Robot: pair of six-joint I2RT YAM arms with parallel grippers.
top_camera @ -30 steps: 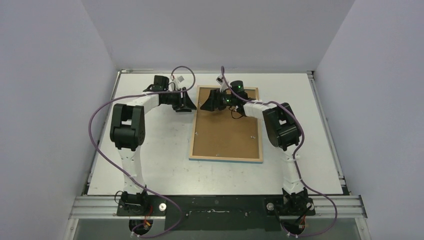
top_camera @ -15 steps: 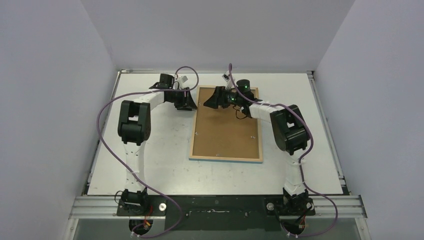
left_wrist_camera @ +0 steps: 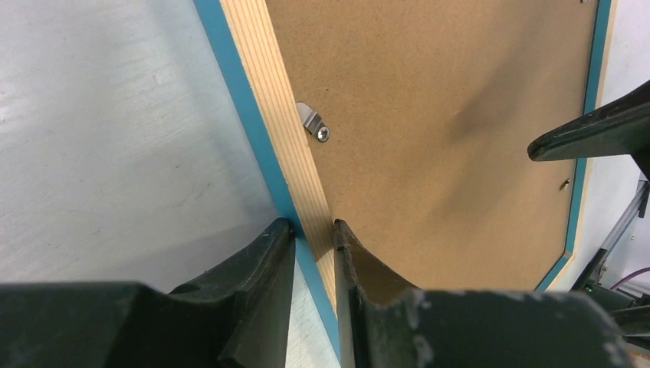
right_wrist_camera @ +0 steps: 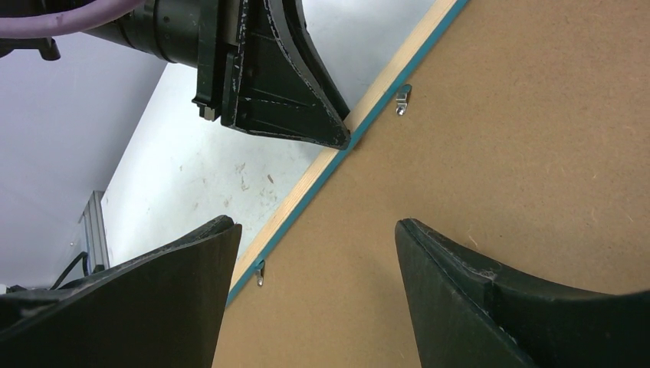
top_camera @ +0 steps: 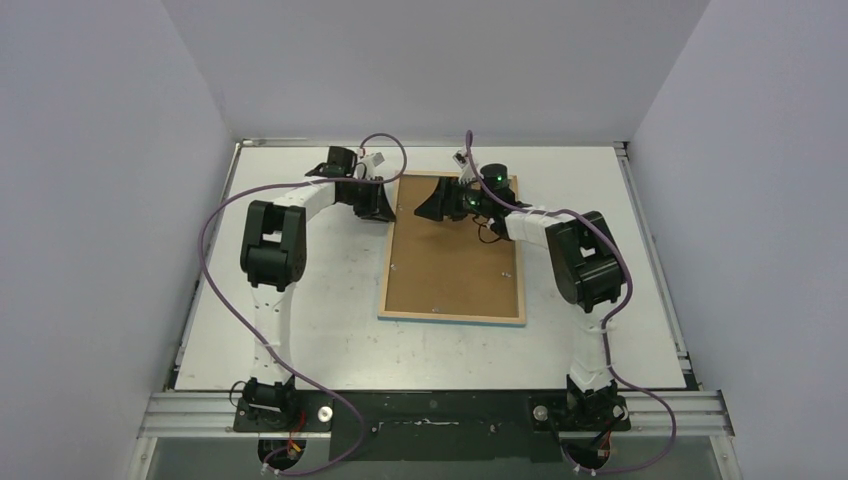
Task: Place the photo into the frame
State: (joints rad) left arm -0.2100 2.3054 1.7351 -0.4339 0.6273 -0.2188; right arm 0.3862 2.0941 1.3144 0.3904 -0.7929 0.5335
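The frame [top_camera: 452,318] lies face down on the table, its wooden reverse up and a brown backing board [top_camera: 450,265] inside it. My left gripper [top_camera: 378,208] is at the frame's left rail near the far corner. In the left wrist view its jaws [left_wrist_camera: 312,226] are shut on the rail [left_wrist_camera: 268,100], one finger on the blue outer edge, the other on the inner edge by the board. My right gripper [top_camera: 428,208] hangs open over the far end of the board [right_wrist_camera: 498,153], holding nothing [right_wrist_camera: 314,224]. The photo is out of view.
Small metal turn clips [left_wrist_camera: 313,123] [right_wrist_camera: 402,100] [right_wrist_camera: 260,272] sit on the frame's left rail at the board's edge. White table [top_camera: 320,290] surrounds the frame, with grey walls on three sides. The two grippers stand close together, a finger of the right one [left_wrist_camera: 590,134] showing in the left wrist view.
My left gripper has lowered to the frame's left rail and narrowed its jaws onto it. The right gripper has drifted slightly right, still open.
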